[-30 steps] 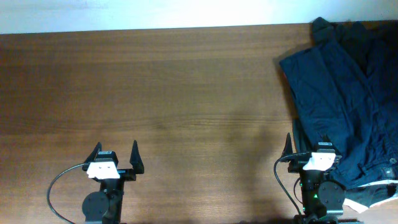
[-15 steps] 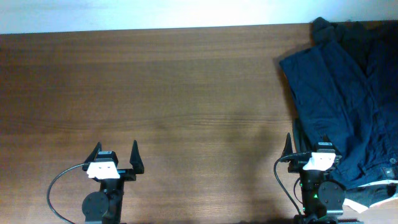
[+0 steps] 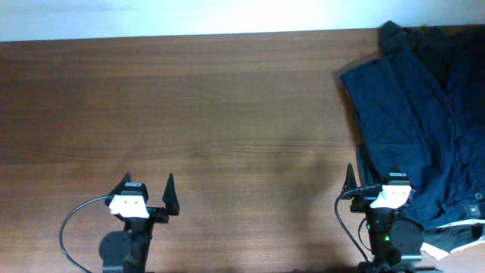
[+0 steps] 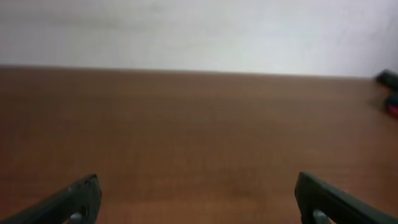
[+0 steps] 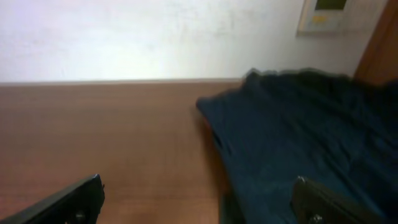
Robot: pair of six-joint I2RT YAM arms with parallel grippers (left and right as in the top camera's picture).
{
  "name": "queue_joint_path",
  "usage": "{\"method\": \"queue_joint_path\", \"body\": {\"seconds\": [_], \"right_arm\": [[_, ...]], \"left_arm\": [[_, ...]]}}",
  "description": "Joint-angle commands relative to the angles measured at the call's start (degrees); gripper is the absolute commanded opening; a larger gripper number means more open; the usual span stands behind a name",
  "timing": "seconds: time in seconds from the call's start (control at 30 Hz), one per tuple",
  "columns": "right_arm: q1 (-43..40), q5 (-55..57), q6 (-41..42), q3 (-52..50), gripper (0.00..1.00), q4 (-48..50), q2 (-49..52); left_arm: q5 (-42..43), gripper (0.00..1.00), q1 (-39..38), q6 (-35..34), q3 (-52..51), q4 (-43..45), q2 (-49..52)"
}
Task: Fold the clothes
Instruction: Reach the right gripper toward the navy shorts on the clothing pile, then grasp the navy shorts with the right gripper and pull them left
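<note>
Table (image 3: 227, 114): brown wood, grain running left to right.

Clothes (image 3: 409, 114): a navy-blue garment lies crumpled along the right edge, from the far right corner down toward the near right corner. A black garment (image 3: 428, 38) is bunched at the far right corner, partly under the navy one. A white bit (image 3: 455, 236) shows at the near right corner (what it belongs to, cannot tell).

Left gripper (image 3: 148, 180): near edge, left part, fingers spread wide over bare wood, well apart from the clothes. A black cable (image 3: 72, 224) loops beside its base.

Right gripper (image 3: 374, 173): near edge, right part, fingers spread wide. The navy hem lies straight ahead and under its right side; whether it touches the cloth, cannot tell.

Right wrist view: navy cloth (image 5: 292, 137) fills the right half, with a white wall (image 5: 124, 37) behind it.
</note>
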Motion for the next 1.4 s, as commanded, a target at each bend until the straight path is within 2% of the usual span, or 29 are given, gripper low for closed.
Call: {"method": "queue_joint_path", "body": {"seconds": [0.0,0.17,0.23,0.43,0.5,0.53,0.6,0.77,0.87,0.93,0.97,1.0,1.03,1.07,1.1,1.27,1.37], "right_arm": [[0.35,1.79,0.92,9.25,0.99,-4.87,4.48],[0.35,1.79,0.92,25.07,0.99,-19.39,20.0],[0.35,1.79,0.9,29.18,0.99,-22.27,25.38],[0.35,-0.24,0.92,51.69,0.99,-36.76,56.41],[0.28,-1.09,0.02,55.98,1.0,-34.88,64.63],[0.24,0.42,0.04,55.95,0.95,-33.11,66.31],[0.24,6.88,0.07,55.95,0.93,-27.5,73.42],[0.24,14.67,0.04,55.95,0.86,-14.49,93.0],[0.24,19.65,0.31,55.95,0.75,-6.84,100.72],[0.17,21.09,0.31,55.95,0.63,-4.24,102.6],[-0.04,21.07,0.44,55.95,0.62,-3.98,102.95],[-0.33,21.07,0.74,55.95,0.55,-4.02,103.54],[-0.87,21.09,1.79,55.95,0.38,-4.42,103.82],[-1.2,21.05,2.23,55.95,0.11,-4.55,103.82],[-1.31,21.05,2.23,55.95,0.04,-4.7,103.8],[-1.11,19.06,3.69,57.27,0.04,-9.2,100.48],[-1.11,15.76,3.56,65.99,0.04,-17.51,91.97]], "left_arm": [[0.94,0.99,0.33,-0.39,7.82,-1.88,6.97],[0.94,0.99,0.33,-0.37,21.55,-7.23,25.55],[0.94,0.99,0.33,-0.37,25.22,-8.81,31.28],[2.69,0.99,0.33,-0.35,39.56,-18.1,53.64],[2.64,0.99,0.35,-0.35,41.88,-18.67,59.43],[2.64,0.99,0.35,-0.35,41.88,-18.29,60.39],[2.54,0.99,0.35,-0.35,41.88,-18.21,61.79],[1.99,0.99,0.35,-0.35,41.88,-15.72,62.42],[1.99,0.99,0.35,-0.35,41.88,-14.56,62.42],[2.01,0.99,0.35,-0.35,41.88,-13.64,62.42],[2.01,0.99,0.35,-0.35,41.88,-13.2,62.42],[2.01,0.99,0.35,-0.35,41.88,-12.81,62.42],[2.01,0.99,0.35,-0.35,41.88,-12.44,62.42],[2.01,0.99,0.35,-0.35,41.88,-12.24,62.42],[2.01,0.99,0.35,-0.35,41.88,-12.17,62.42],[2.03,0.99,0.33,-0.37,41.88,-12.2,62.42],[2.01,0.99,0.33,-0.37,41.88,-11.78,62.42]]}}
